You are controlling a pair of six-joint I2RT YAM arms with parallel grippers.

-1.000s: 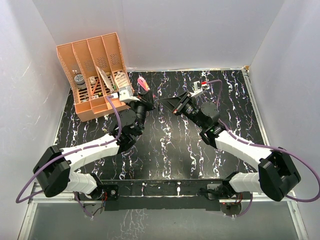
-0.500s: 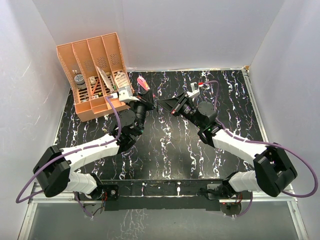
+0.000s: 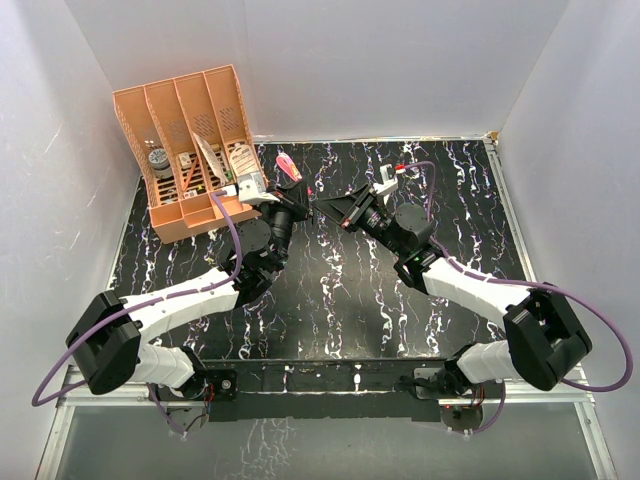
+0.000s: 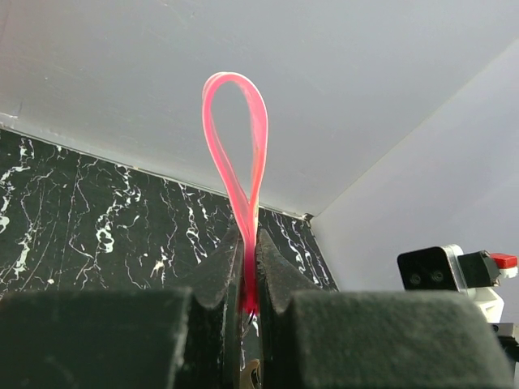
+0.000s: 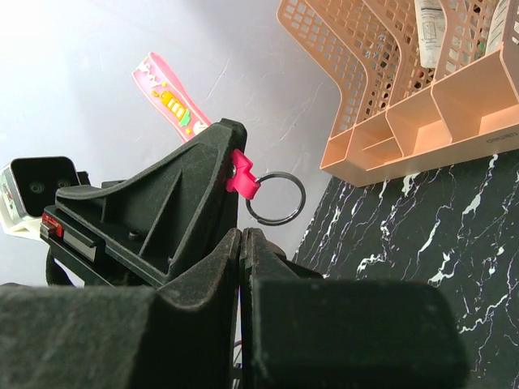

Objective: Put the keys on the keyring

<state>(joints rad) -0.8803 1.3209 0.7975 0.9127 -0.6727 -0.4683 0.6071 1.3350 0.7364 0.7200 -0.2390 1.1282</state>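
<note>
Keyring point(image 4: 235, 138): magenta-pink strap folded into narrow loop, coloured print on flat face. Base pinched in my left tool point(image 4: 250, 263), loop upright, off bench. Other end: pink tab, then thin dark round ring point(image 5: 276, 198), poking past tool tips, hanging free near my right tool point(image 5: 242, 243). Key: cannot make out.

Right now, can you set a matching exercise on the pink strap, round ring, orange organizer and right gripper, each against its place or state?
Things:
1. pink strap
2. round ring
3. orange organizer
4. right gripper

Places or states:
a. far left corner of the table
b. fingers shut together
c. pinched in the left gripper
d. free in the air at the strap's end

Pairs: 1-c, 2-d, 3-a, 4-b
</note>
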